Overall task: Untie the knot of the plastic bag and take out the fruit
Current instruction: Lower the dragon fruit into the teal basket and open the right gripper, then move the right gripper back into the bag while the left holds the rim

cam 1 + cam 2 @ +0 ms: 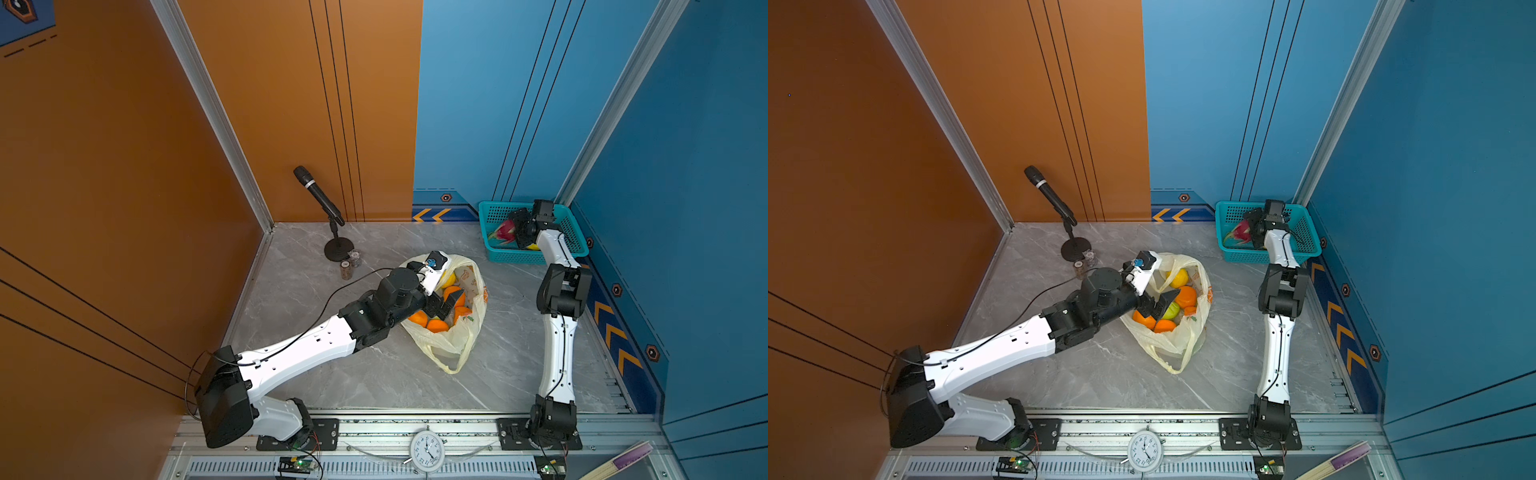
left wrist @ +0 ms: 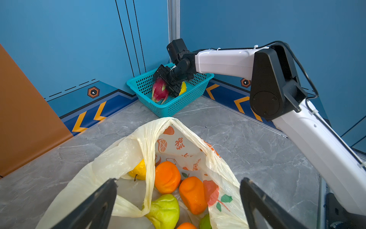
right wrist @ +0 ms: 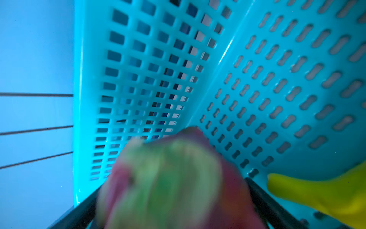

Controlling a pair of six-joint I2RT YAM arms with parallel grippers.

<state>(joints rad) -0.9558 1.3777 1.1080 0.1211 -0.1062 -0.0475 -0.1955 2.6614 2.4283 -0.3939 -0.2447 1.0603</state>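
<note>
The grey marble-patterned bench (image 1: 374,386) carries near its middle the thin translucent pale yellow plastic bag (image 1: 453,353) with an orange-red fruit print. The bag's long axis runs from the far side toward the near edge, with a handle loop nearest the arm bases and the mouth gaping upward; in both top views the left arm hides part of that mouth. The teal perforated plastic basket (image 1: 515,257) sits in the far right corner. The left pincer (image 2: 178,180) hangs over the bag's mouth, black fingers spread wide and holding nothing, their roots cut off by the frame. The right pincer (image 2: 166,83) reaches into the basket, fingers flanking the pink dragon fruit with green tips (image 2: 159,91). In the right wrist view the dragon fruit (image 3: 168,178) is a blur, and whether it is clamped or loose cannot be told. Its long axis continues the pincer's line, tips toward the basket floor. Inside the bag lie small orange fruits (image 2: 167,176), a green-yellow fruit (image 2: 164,210) and a yellow lemon-like fruit (image 2: 139,168) half veiled by a handle strip. A yellow banana (image 3: 326,194) in the basket is cut off at the frame edge.
</note>
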